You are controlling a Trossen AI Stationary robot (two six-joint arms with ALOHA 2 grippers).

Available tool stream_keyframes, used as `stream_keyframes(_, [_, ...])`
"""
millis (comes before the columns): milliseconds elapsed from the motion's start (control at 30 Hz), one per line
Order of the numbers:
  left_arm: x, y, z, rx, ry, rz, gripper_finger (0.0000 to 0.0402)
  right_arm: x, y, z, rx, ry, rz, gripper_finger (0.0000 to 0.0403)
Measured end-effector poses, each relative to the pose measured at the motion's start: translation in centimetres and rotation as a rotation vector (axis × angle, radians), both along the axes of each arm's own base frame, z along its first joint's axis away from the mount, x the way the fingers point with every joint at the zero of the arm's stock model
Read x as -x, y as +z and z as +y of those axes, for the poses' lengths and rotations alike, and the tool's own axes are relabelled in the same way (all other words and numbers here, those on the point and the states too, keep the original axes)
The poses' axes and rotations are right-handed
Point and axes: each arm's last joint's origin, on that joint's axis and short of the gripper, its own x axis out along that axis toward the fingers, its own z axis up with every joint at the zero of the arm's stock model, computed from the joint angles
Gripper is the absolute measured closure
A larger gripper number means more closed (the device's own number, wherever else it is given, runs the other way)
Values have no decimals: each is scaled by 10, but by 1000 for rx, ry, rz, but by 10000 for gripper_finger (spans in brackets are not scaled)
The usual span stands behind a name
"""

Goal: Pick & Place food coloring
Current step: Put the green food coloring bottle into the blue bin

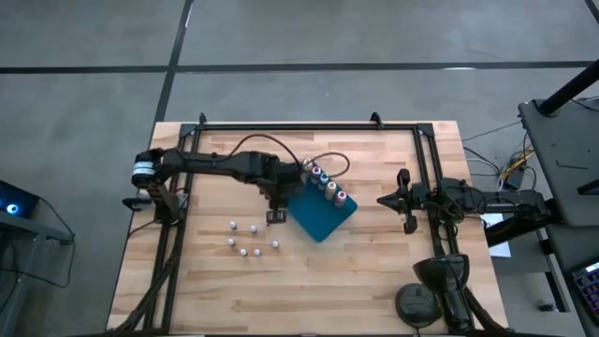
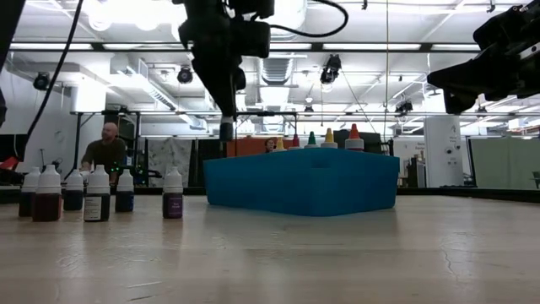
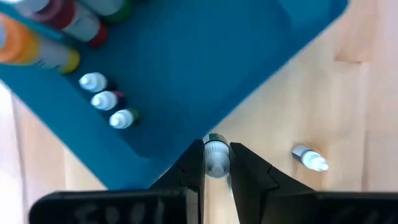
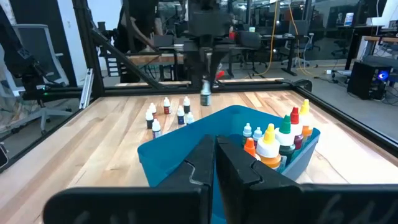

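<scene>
Looking like a robotics lab or workshop — ceiling lights (image 2: 126, 63) glowing over an open hall, office chairs (image 4: 37, 46) standing around, a person (image 2: 105, 150) sitting behind the wooden table (image 1: 374, 271)

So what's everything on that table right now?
Table: one, light wood.
Tray: one, blue, mid-table.
Coloured-top bottles: about five; red, green, yellow and orange tops; standing in the tray.
White-topped bottles in the tray: three.
White-topped bottles on the table: seven, standing left of the tray.
Held bottle: one, white-topped, raised at the tray's edge.
Person: one, in the room behind.
Left gripper: shut on the held bottle.
Right gripper: shut, waiting right of the tray.
</scene>
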Motion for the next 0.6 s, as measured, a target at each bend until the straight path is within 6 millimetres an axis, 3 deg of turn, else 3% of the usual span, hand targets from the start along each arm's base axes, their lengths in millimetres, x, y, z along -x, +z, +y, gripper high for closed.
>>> stream_keyframes(267, [1, -9, 26, -9, 78, -18, 371, 0, 0, 0, 0, 0, 0, 394])
stream_keyframes(600, [-11, -33, 42, -2, 125, 23, 371, 0, 0, 0, 0, 0, 0, 394])
